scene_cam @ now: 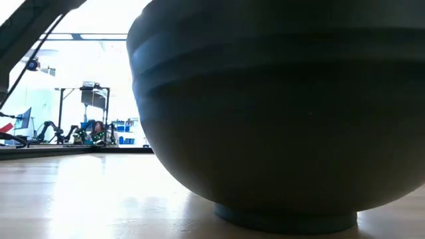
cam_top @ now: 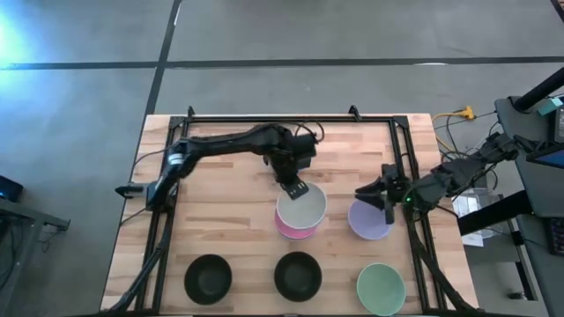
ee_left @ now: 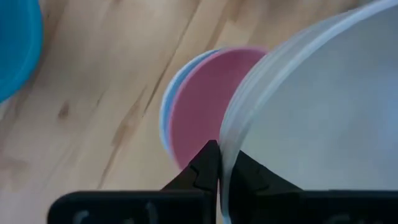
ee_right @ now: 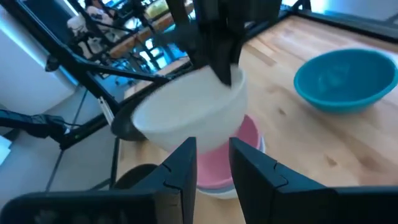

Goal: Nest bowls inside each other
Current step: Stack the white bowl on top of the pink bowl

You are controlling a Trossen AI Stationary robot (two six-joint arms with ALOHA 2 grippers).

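The white bowl [cam_top: 301, 206] is pinched by its rim in your left gripper [cam_top: 294, 187], held tilted over the pink bowl [cam_top: 295, 229] near the middle of the table [cam_top: 229, 220]. From above you also see the lavender bowl [cam_top: 369, 220] just to the right, with your right gripper [cam_top: 377, 195] at its far rim; whether those fingers are apart or closed, you cannot tell from here. Along the near edge sit two black bowls [cam_top: 209, 276] and [cam_top: 297, 275], then the pale green bowl [cam_top: 382, 288].

From table height, one dark bowl [scene_cam: 285, 106] fills nearly the whole frame, standing upright on the wood. The room shows bright behind it.

Through your left wrist camera, the fingers [ee_left: 205, 171] are clamped on the white bowl's [ee_left: 323, 118] rim, one on each side of the wall. The pink bowl [ee_left: 208, 106] lies beyond, with a pale blue rim showing under it, so it appears nested in another bowl. A teal bowl [ee_left: 15, 46] sits at the corner.

Through your right wrist camera, the right gripper [ee_right: 212, 163] has its fingers spread with nothing between them. Ahead, the white bowl [ee_right: 186, 115] hangs from the left arm above the pink bowl [ee_right: 233, 158], and the teal bowl [ee_right: 345, 78] rests apart on the table.
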